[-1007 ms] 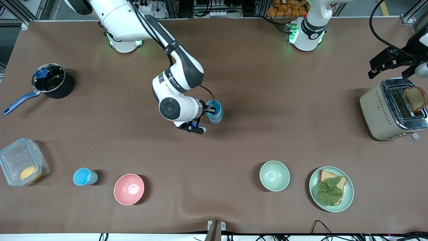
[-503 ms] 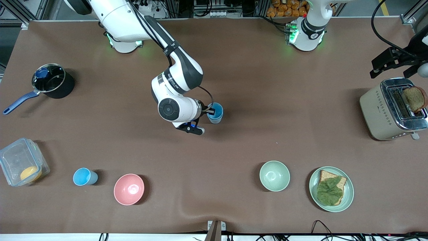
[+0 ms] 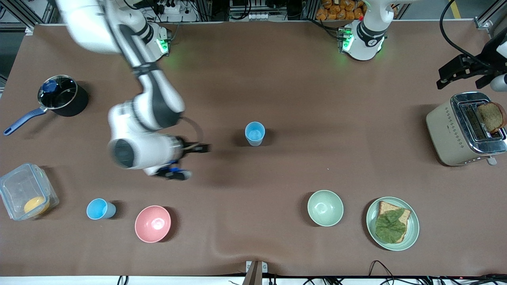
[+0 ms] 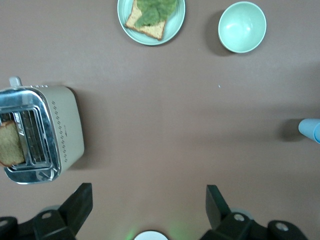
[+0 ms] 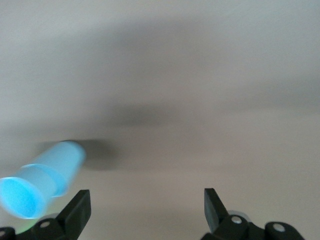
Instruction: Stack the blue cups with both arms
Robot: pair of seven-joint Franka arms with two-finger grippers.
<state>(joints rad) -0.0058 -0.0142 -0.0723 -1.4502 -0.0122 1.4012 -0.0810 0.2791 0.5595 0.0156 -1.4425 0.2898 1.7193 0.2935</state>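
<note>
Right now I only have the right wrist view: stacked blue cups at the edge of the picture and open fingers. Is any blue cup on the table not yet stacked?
Observer: Yes, a single blue cup stands between the clear container and the pink bowl.
Operator: Is anything touching the stack?
Observer: No. The stacked cups stand upright mid-table. The right end effector is open, over bare table toward the right arm's end.
Operator: And the left arm?
Observer: It waits, with the left end effector open above the table near the toaster.
</note>
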